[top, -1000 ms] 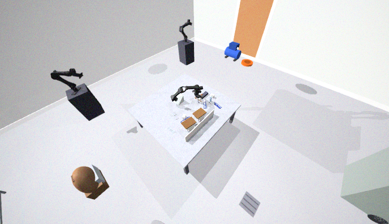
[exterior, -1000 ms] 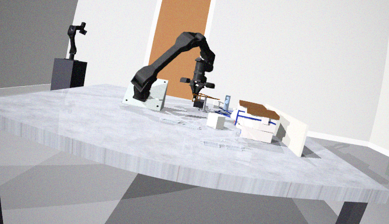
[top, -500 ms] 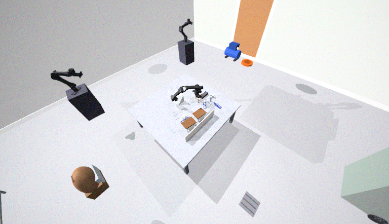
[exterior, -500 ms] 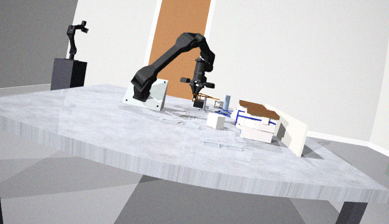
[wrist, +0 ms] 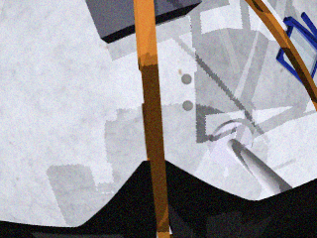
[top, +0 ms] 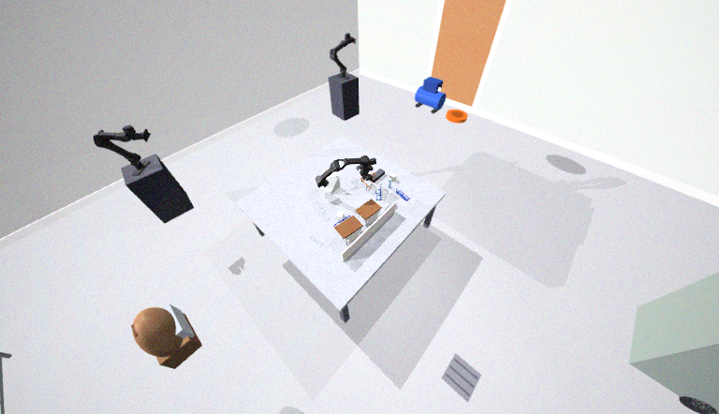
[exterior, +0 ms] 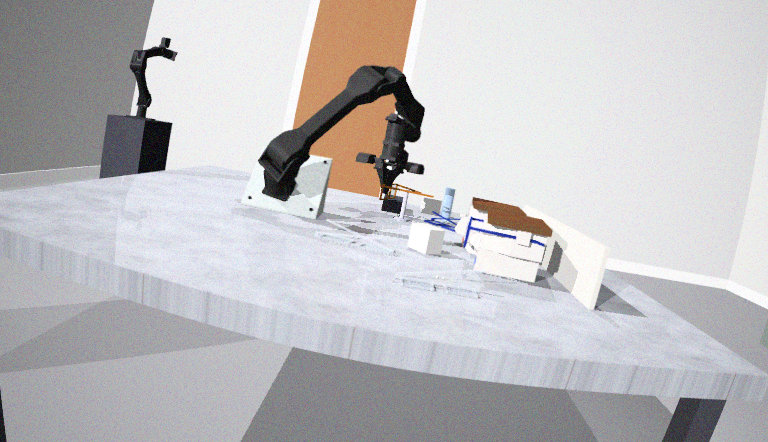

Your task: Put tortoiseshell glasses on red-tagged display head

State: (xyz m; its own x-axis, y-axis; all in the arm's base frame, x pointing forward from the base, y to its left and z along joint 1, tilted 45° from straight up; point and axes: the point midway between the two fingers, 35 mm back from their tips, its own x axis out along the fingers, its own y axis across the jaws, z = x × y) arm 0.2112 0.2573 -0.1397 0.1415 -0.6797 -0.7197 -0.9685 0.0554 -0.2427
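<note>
The tortoiseshell glasses (top: 366, 182) (exterior: 419, 192) (wrist: 151, 99) are amber and brown. My gripper (top: 366, 177) (exterior: 386, 190) (wrist: 154, 169) is shut on them and holds them above the table, beside a thin post. In the wrist view one long part runs up from the fingers and another crosses the upper right corner. The two display heads have flat brown tops. The nearer head (top: 348, 228) (exterior: 506, 252) wears blue glasses. The farther head (top: 368, 208) stands beside it, mostly hidden in the exterior view. A tiny reddish spot shows there, but I cannot tell whose it is.
A dark case (top: 378, 174) (exterior: 391, 205) and a pale post (exterior: 403, 206) (wrist: 263, 171) are near the gripper. A light blue bottle (exterior: 448, 203), white box (exterior: 425, 239), loose blue glasses (top: 403, 195) and clear glasses (exterior: 417, 284) surround the work area. A cream panel (exterior: 577, 262) stands behind the heads.
</note>
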